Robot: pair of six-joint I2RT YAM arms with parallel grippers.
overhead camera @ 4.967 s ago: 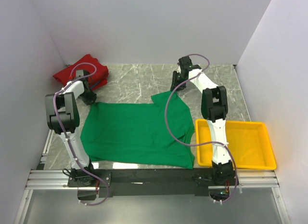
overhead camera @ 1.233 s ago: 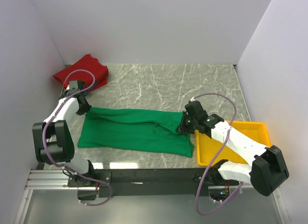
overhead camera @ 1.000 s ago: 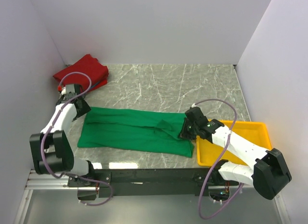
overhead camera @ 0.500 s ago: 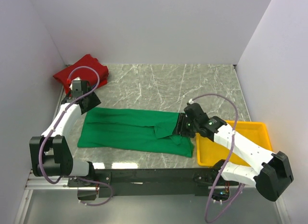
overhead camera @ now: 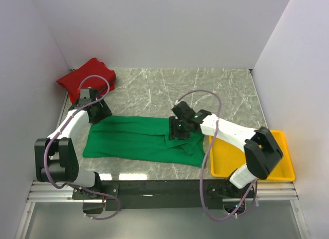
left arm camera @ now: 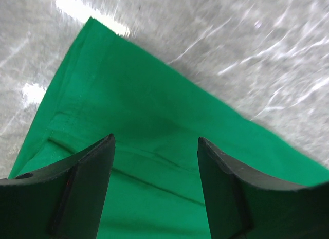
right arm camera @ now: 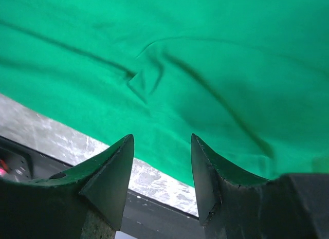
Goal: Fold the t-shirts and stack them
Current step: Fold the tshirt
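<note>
The green t-shirt (overhead camera: 133,139) lies as a long folded strip across the near part of the table, with a rumpled flap at its right end. The red t-shirt (overhead camera: 87,77) lies bunched in the back left corner. My left gripper (overhead camera: 101,114) is open and empty just above the green shirt's far left corner. In the left wrist view the green cloth (left arm camera: 154,110) fills the space under the gripper (left arm camera: 156,141). My right gripper (overhead camera: 174,135) is open and empty over the strip's right part. The right wrist view shows the gripper (right arm camera: 162,139) above creased green cloth (right arm camera: 205,54).
A yellow tray (overhead camera: 272,162) sits at the near right, just right of the shirt's right end. A black rail (overhead camera: 154,187) runs along the table's front edge and shows in the right wrist view (right arm camera: 154,218). White walls close in the left, back and right sides.
The green shirt went from spread flat to a folded strip. My right gripper has moved left over the strip. My left gripper has risen above the shirt's far left corner.
</note>
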